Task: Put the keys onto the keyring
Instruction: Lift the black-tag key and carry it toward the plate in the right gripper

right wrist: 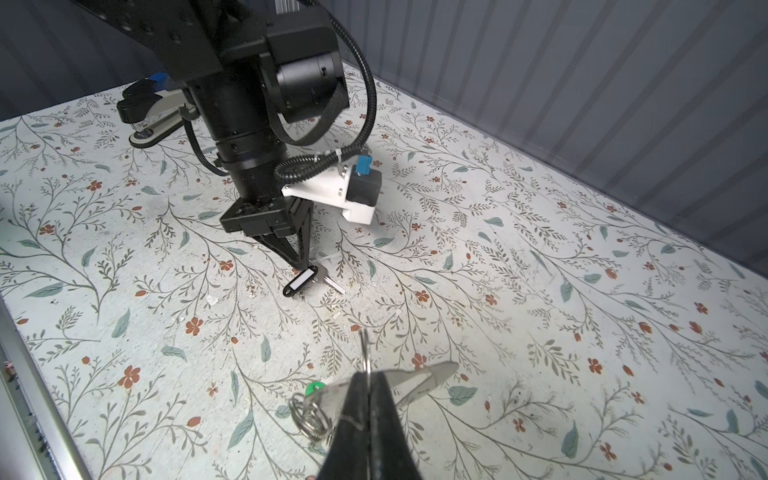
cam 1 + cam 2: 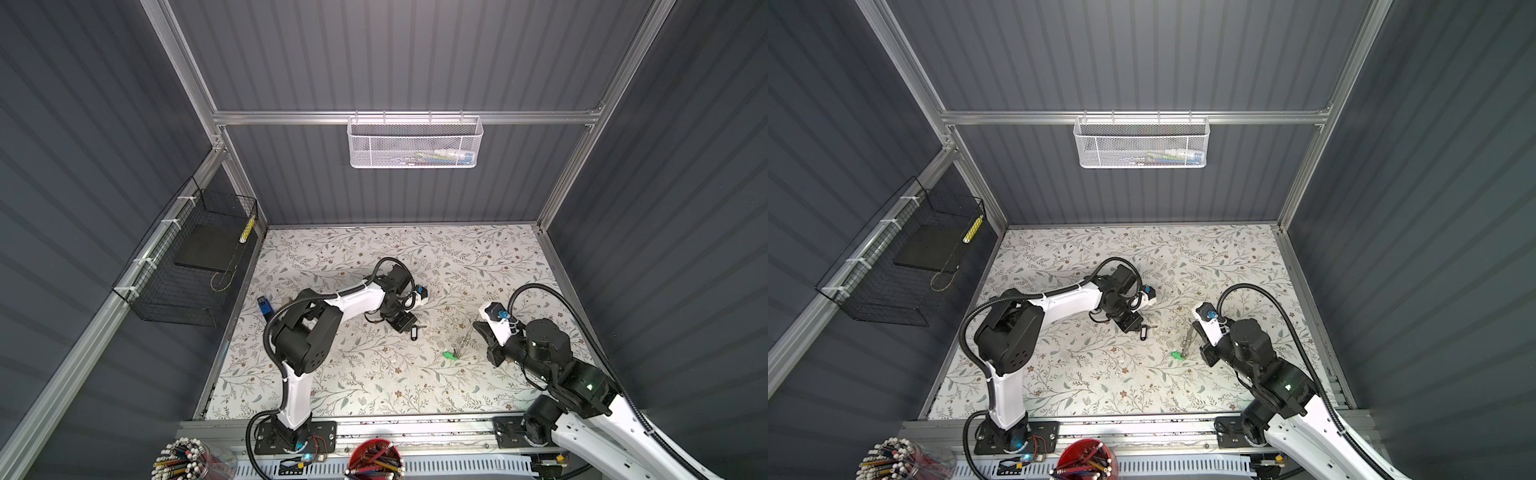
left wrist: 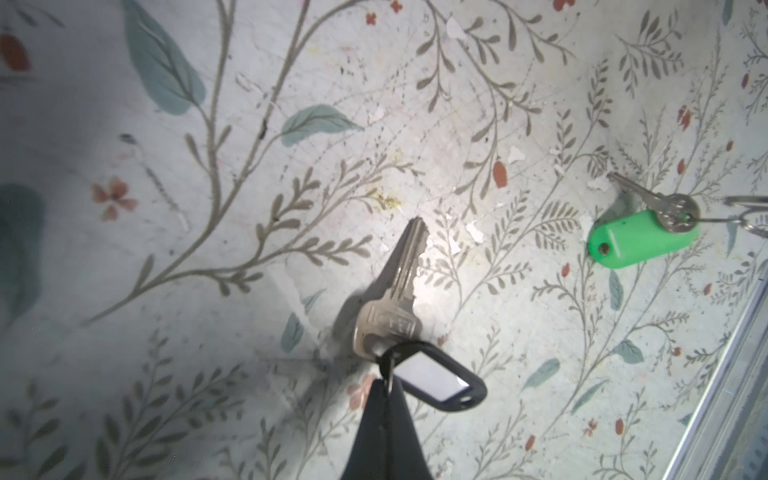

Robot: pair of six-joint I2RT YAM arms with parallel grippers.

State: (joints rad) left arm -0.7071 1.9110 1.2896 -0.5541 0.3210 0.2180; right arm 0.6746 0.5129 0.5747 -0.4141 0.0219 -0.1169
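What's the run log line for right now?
left gripper shut on black-tag key | right gripper shut on keyring | green-tag key on table

In the left wrist view the worktop [image 3: 415,124] is lit brightly mid-frame and shadowed at the corners; close fingers [image 3: 374,440] are blurred.

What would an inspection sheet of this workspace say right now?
Surface: floral table, scuffed and flaking.
Job's things: black-tagged key in left gripper; green-tagged key on table, seemingly linked to the keyring already.
Clutter: stapler and a blue item by the table's left edge.
Grippers: left gripper shut on black-tagged key at its tag loop; right gripper shut on keyring.
Cables: black conduits on both arms, clear of the keys.
Surroundings: white mesh basket, black wire basket, pencil cups outside the table.
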